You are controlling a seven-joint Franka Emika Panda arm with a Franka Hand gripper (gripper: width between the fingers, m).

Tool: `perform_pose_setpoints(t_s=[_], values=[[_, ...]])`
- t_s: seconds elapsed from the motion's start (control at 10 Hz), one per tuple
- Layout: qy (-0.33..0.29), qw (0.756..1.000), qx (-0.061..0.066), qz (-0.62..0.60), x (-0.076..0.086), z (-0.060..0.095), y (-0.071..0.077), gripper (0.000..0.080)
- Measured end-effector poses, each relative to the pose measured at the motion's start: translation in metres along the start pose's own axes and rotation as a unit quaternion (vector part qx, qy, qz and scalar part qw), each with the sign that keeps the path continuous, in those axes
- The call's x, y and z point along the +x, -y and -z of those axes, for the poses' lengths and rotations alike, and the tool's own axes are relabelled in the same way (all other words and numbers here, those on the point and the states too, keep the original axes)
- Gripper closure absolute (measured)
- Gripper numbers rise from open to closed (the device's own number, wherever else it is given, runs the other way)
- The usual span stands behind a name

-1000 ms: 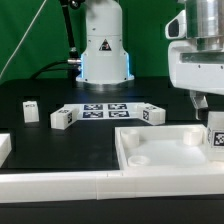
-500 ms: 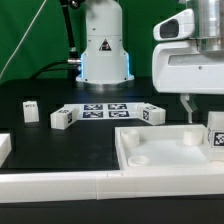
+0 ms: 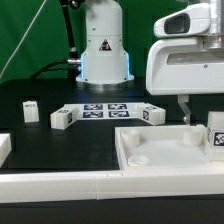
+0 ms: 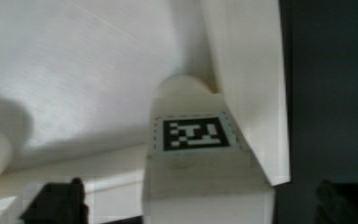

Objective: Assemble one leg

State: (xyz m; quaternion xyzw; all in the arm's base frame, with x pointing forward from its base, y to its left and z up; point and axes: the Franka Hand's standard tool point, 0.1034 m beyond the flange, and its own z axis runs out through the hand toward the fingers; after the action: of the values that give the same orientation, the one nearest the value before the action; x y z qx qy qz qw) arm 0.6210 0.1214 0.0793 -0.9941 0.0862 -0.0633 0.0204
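Observation:
A leg (image 3: 215, 134), a small white post with a tag on its face, stands in the white square panel (image 3: 150, 150) at the exterior view's right edge. My gripper (image 3: 196, 112) hangs just above the panel, over that leg. In the wrist view the leg (image 4: 197, 150) lies between my two dark fingertips (image 4: 60, 200), with a gap on each side. My gripper (image 4: 202, 205) is open and holds nothing. The leg's lower end is cut off by the frame edge.
Three more tagged legs stand on the black table: one (image 3: 30, 112) at the left, one (image 3: 62, 118) and one (image 3: 152, 113) beside the marker board (image 3: 105, 110). A long white rail (image 3: 90, 185) lies along the front. The robot base (image 3: 103, 50) stands behind.
My gripper has turned in place, over the leg at the right edge. The leg and the other parts have stayed in place.

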Motion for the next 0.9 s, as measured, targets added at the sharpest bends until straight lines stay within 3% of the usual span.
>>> perform_pose_setpoints(t_s=[0.1, 0.2, 0.4, 0.9], values=[[0.0, 1.0, -0.001, 0.013, 0.0004, 0.0, -0.0009, 0.0274], [0.0, 1.0, -0.001, 0.012, 0.0004, 0.0, -0.0008, 0.0274], [0.0, 1.0, -0.001, 0.012, 0.0004, 0.0001, -0.0009, 0.0509], [0.0, 0.999, 0.001, -0.052, 0.0005, 0.0001, -0.0015, 0.0508]])
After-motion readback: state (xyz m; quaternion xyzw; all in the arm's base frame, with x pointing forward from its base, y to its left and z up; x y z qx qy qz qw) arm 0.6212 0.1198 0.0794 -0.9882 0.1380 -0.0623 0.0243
